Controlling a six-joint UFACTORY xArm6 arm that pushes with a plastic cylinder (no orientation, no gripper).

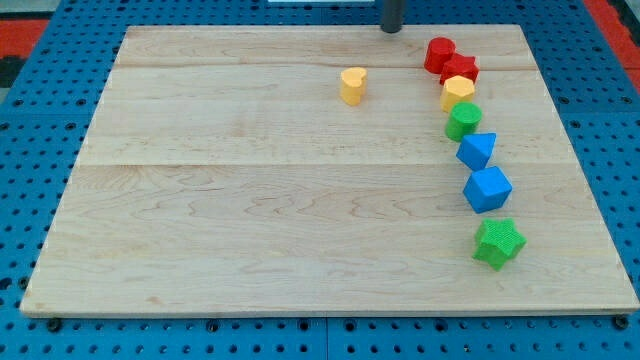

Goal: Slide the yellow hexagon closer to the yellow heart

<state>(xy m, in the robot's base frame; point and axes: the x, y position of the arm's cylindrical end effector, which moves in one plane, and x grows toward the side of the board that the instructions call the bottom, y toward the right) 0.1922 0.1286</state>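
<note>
The yellow heart stands alone on the wooden board near the view's top, a little right of centre. The yellow hexagon sits to its right in a curved line of blocks, touching a red star above it and a green round block below it. My tip is at the board's top edge, above and between the heart and the line of blocks, touching neither. It lies up and left of the hexagon.
A second red block heads the line at the top. Below the green round block come two blue blocks, then a green star. The board lies on a blue perforated table.
</note>
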